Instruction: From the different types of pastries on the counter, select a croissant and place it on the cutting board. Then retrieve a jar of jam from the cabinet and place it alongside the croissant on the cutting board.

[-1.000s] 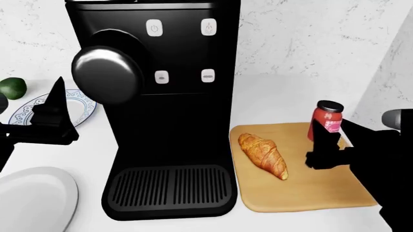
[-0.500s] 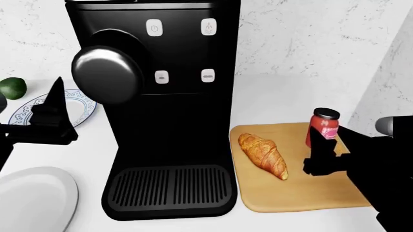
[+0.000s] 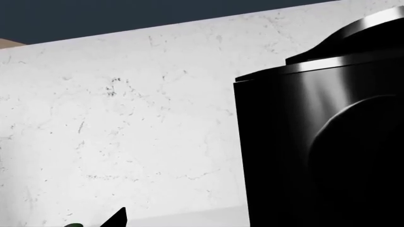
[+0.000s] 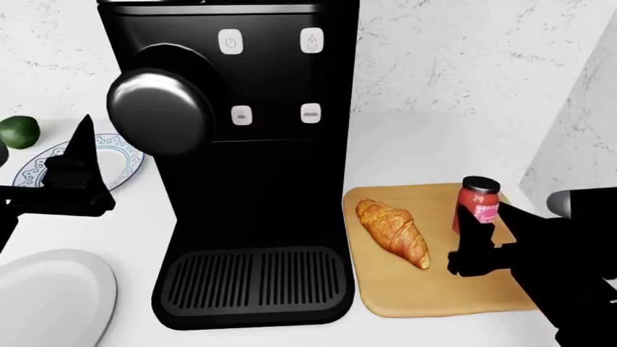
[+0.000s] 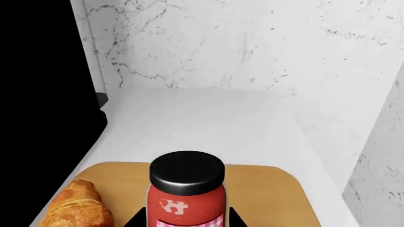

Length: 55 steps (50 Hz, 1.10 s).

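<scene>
- Gripping the jar of jam (image 4: 478,204) upright, the right gripper (image 4: 477,235) had its black fingers on both sides of the red body, over the right part of the cutting board (image 4: 424,293).
- Jar's base was hidden behind the gripper in the head view; contact with the board could not be told.
- Right wrist view showed the jar's dark lid (image 5: 187,172) on top, pinkish label facing the camera, a black finger on each side of the jar.
- Croissant (image 4: 392,231) lay flat on the board, left of the jar, near it but apart, long axis running diagonally.
- Board sat on the white table (image 4: 415,148), just right of the black coffee machine (image 4: 241,166).
- Left gripper (image 4: 72,170) hovered left of the machine, above a patterned plate (image 4: 121,155); open or closed could not be told.
- Green round fruit (image 4: 17,131) sat beyond that plate; a plain white plate (image 4: 48,296) lay at the near left.
- Left wrist view showed mostly the marble wall (image 3: 120,132) and the machine's black side.
</scene>
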Available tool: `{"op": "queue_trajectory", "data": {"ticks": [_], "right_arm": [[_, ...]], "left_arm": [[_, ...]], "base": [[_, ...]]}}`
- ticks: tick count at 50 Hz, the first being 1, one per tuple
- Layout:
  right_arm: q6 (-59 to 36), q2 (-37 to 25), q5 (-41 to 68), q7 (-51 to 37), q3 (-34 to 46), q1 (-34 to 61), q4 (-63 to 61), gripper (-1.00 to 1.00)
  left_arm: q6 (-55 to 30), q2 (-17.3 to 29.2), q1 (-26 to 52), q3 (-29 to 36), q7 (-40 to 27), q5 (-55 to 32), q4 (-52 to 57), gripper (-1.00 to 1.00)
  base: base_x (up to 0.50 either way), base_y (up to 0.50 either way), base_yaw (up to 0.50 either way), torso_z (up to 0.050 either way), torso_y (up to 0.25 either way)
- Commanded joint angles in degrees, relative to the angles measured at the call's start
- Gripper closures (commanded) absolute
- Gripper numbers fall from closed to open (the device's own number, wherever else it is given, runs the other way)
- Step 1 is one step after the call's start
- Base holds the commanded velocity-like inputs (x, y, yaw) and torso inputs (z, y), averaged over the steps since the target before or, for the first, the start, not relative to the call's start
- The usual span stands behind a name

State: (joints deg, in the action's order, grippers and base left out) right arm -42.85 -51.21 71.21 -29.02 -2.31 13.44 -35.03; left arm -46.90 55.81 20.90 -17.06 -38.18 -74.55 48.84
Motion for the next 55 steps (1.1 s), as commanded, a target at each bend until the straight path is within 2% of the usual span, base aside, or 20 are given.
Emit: {"op": "queue_trajectory", "data": {"ticks": [1, 37, 38, 55], "right_arm": [[0.7, 0.3, -2.6, 1.2, -0.2, -1.4, -0.4, 1.0], [3.5, 0.2, -5.0, 3.8, -1.4, -6.8, -0.9, 1.0], [3.5, 0.1, -5.1, 3.8, -1.4, -6.8, -0.9, -1.0], [3.7, -0.5, -4.8, 3.8, -2.0, -7.5, -1.5, -1.0]], "left_arm": [[0.2, 0.0, -0.2, 0.1, 0.1, 0.2, 0.0, -1.0], [0.5, 0.4, 0.0, 0.3, -0.2, -0.3, 0.0, -1.0], [0.5, 0.5, 0.1, 0.3, -0.3, -0.4, 0.0, -1.0], [0.5, 1.1, 0.9, 0.4, -1.0, -1.4, 0.0, -1.0]], "base": [[0.0, 0.0, 0.0, 0.0, 0.0], [0.0, 0.0, 0.0, 0.0, 0.001], [0.0, 0.0, 0.0, 0.01, 0.0], [0.0, 0.0, 0.0, 0.0, 0.0]]}}
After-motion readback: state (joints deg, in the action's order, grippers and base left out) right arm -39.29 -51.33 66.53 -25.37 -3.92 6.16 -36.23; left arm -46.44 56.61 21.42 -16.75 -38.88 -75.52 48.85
